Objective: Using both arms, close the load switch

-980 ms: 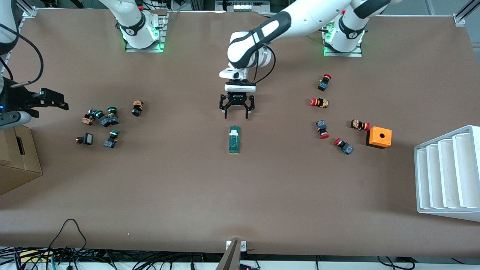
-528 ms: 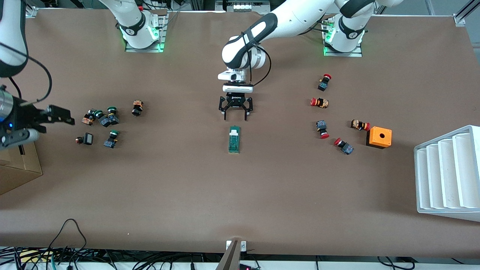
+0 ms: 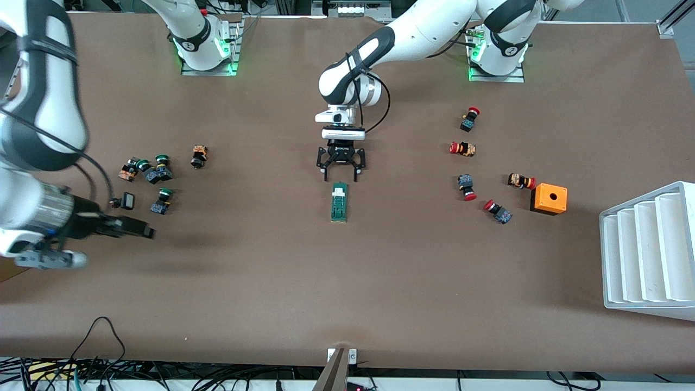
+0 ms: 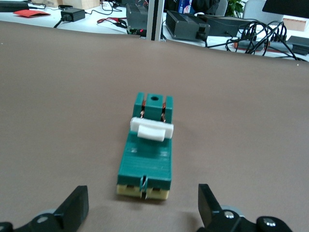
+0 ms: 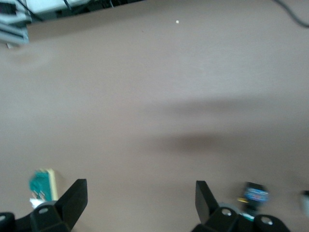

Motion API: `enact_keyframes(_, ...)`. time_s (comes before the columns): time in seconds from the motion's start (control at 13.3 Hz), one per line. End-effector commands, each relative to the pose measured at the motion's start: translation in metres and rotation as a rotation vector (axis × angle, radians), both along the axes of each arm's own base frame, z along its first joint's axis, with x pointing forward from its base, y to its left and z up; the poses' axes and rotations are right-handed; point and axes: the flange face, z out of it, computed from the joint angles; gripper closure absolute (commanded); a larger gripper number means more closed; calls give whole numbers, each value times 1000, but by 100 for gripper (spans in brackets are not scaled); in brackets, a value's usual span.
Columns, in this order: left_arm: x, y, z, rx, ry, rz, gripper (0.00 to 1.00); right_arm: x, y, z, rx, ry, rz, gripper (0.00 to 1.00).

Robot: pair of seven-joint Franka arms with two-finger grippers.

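The load switch (image 3: 339,202) is a narrow dark-green block lying flat mid-table, its white end piece toward the robots' bases. My left gripper (image 3: 340,176) hangs open just off that white end and touches nothing. In the left wrist view the switch (image 4: 147,150) lies ahead of the open left gripper (image 4: 142,212), with its white lever crossing the body. My right gripper (image 3: 142,232) is blurred and open, over bare table beside the green-capped buttons. In the right wrist view nothing sits between the right gripper's (image 5: 140,203) jaws, and the switch (image 5: 42,186) shows far off at the picture's edge.
Green-capped push buttons (image 3: 152,172) are scattered toward the right arm's end. Red-capped ones (image 3: 467,187) and an orange box (image 3: 549,199) lie toward the left arm's end. A white stepped rack (image 3: 646,250) stands at that end's edge.
The left gripper has come down closer to the switch's white end. The right arm has swung in from the table's end, to beside the green-capped buttons.
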Motion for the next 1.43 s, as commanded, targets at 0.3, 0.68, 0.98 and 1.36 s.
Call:
enact_keyframes(0.3, 13, -5, -12, -4, -50, -18, 8, 12, 130, -34, 137, 59, -487, 1)
enact_keyframes(0.68, 8, -10, -17, -4, -47, -25, 26, -7, 218, -63, 168, 181, -805, 1)
enact_keyframes(0.98, 9, -8, -19, 2, -55, -16, 37, -43, 279, -93, 125, 307, -946, 1)
enact_keyframes(1.36, 9, -7, -28, 13, -60, -6, 45, -89, 343, -128, 59, 393, -1028, 8)
